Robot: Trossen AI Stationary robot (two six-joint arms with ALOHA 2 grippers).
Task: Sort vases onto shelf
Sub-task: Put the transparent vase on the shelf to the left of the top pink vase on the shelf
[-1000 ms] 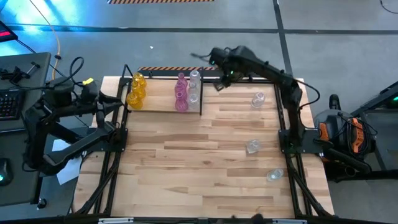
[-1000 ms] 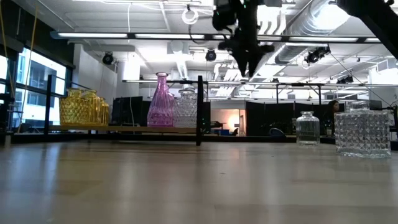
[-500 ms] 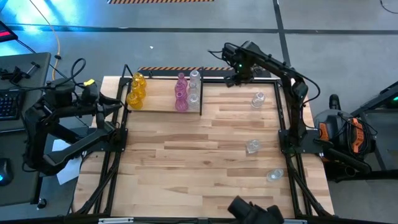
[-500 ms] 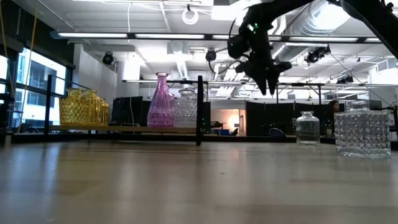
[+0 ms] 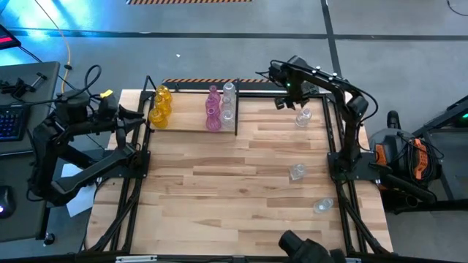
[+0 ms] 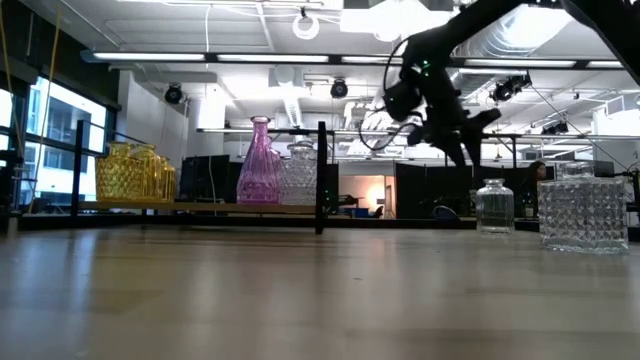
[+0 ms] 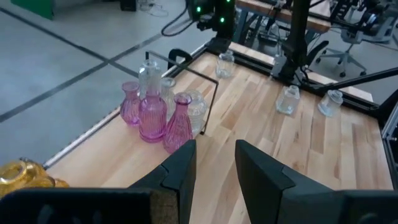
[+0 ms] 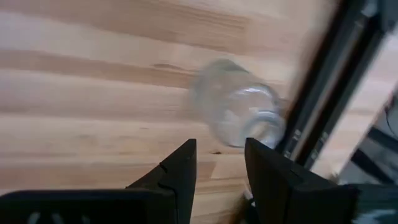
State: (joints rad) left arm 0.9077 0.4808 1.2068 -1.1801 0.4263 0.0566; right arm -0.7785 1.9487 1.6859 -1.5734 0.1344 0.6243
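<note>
Your right gripper hangs in the air near the far right corner of the table, just beside a clear vase and a little above it. Its fingers are apart with nothing between them, and through the gap you look down on that clear vase standing on the wood. Two more clear vases stand on the bare table along the right side, one near the middle and one closer to the front. The shelf sits at the far left of the table. On it the yellow vases stand at the left end, and some clear vases stand next to the black divider with the pink vases close by them. Your left gripper waits off the left edge of the table, pointing toward the shelf. Its fingers are apart too, and it holds nothing.
</note>
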